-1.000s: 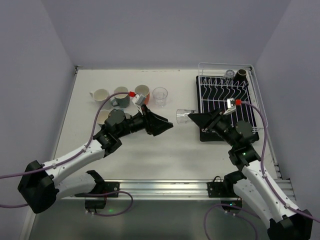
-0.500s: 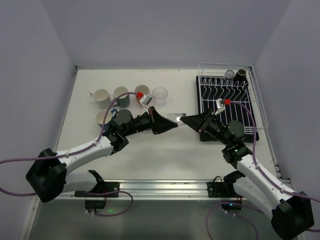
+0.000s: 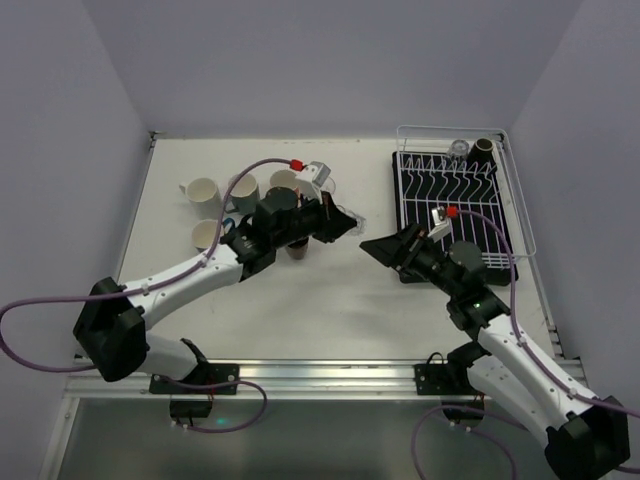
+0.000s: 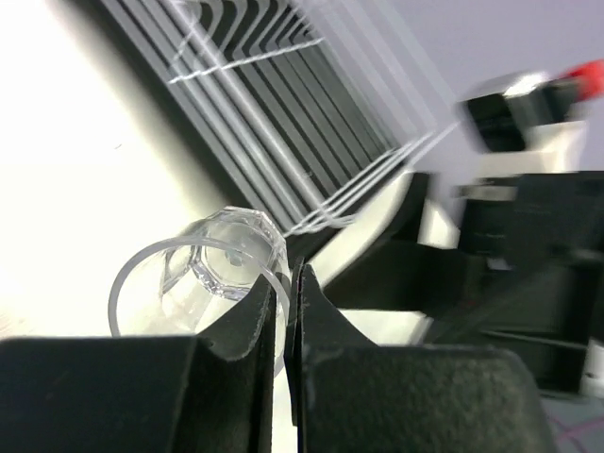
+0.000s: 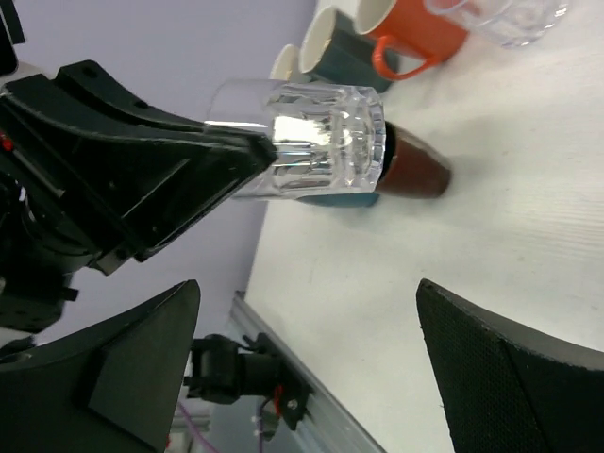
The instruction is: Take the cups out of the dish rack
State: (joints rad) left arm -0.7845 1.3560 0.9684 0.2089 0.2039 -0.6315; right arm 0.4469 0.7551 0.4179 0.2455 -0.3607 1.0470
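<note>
A clear glass cup (image 5: 311, 142) hangs on its side above the table, between the two arms. My left gripper (image 4: 288, 293) is shut on its rim wall, one finger inside the mouth and one outside. In the top view the left gripper (image 3: 345, 222) holds it a little left of the dish rack (image 3: 455, 215). My right gripper (image 3: 372, 247) stands wide open just right of the glass, with nothing between its fingers (image 5: 510, 377). Another clear glass (image 3: 459, 148) and a dark brown cup (image 3: 484, 147) stand at the rack's far end.
Cups stand on the table at the left: a cream mug (image 3: 200, 190), a grey mug (image 3: 243, 188), an orange mug (image 5: 415, 38), a clear glass (image 5: 510, 19), a cream cup (image 3: 207, 235) and a dark brown cup (image 5: 411, 170) standing under the left arm.
The glass passed from the right gripper to the left. The left jaws closed on its rim, the right jaws sprang open, and the left arm carried it back.
</note>
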